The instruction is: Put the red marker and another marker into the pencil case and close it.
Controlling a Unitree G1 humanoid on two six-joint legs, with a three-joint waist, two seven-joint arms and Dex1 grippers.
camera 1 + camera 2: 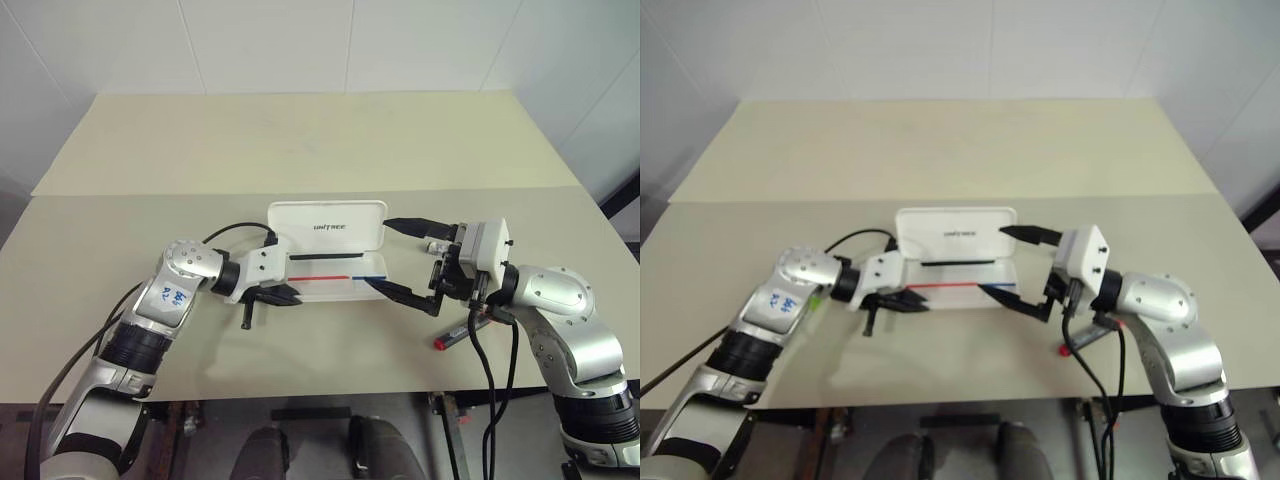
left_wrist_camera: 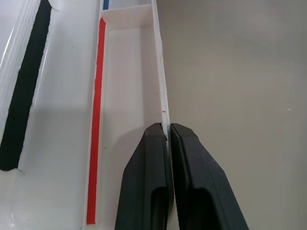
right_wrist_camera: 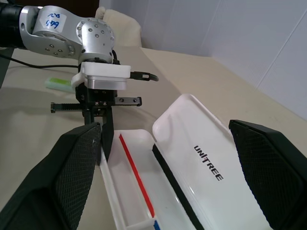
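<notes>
The pencil case (image 1: 327, 228) lies open mid-table, its white lid lettered "UNITREE" and laid back. Its tray (image 1: 335, 282) shows a red and a blue stripe and is bare inside. My left gripper (image 2: 166, 130) is shut on the tray's thin front wall near its left end. My right gripper (image 1: 398, 258) hovers open at the case's right end, one finger by the lid and one by the tray. The red marker (image 1: 455, 335) lies on the table under my right forearm. The light green marker (image 3: 60, 83) lies on the table beyond my left arm.
The beige table (image 1: 300, 350) ends in a front edge close to me. A second table top (image 1: 300, 140) adjoins it behind the case. Black cables run along both arms.
</notes>
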